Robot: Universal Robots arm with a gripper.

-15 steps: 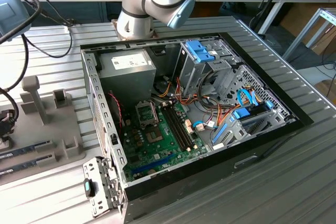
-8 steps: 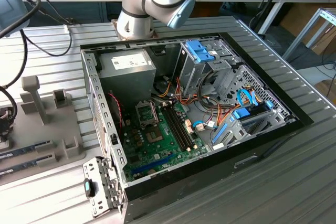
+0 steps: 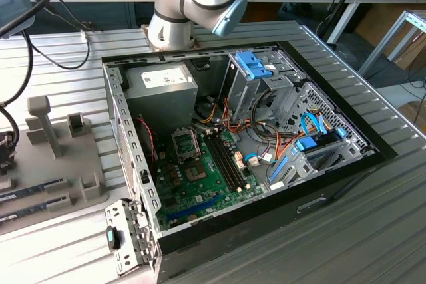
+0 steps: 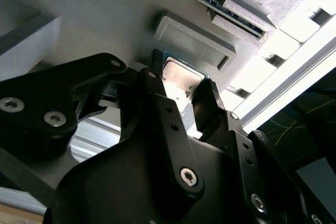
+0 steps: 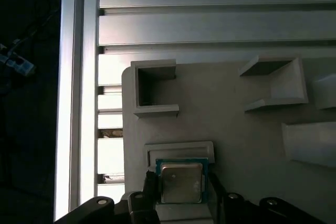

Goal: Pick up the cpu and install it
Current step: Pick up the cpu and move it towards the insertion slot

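First wrist view: cpu [image 5: 181, 183] pinched between narrow jaws, lying in grey holder [image 5: 236, 129].
Gripped at two opposite edges, silver top up, green rim showing; seated flat in shallow recess of holder, on ribbed tabletop [image 5: 210, 24]. Exterior view: open computer case [image 3: 120, 131] with green board [image 3: 200, 184] inside, on same tabletop.

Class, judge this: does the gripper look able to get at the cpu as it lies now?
Probably yes: the gripper hangs right at the cpu, whose top lies uncovered on the grey tray, with nothing between them.
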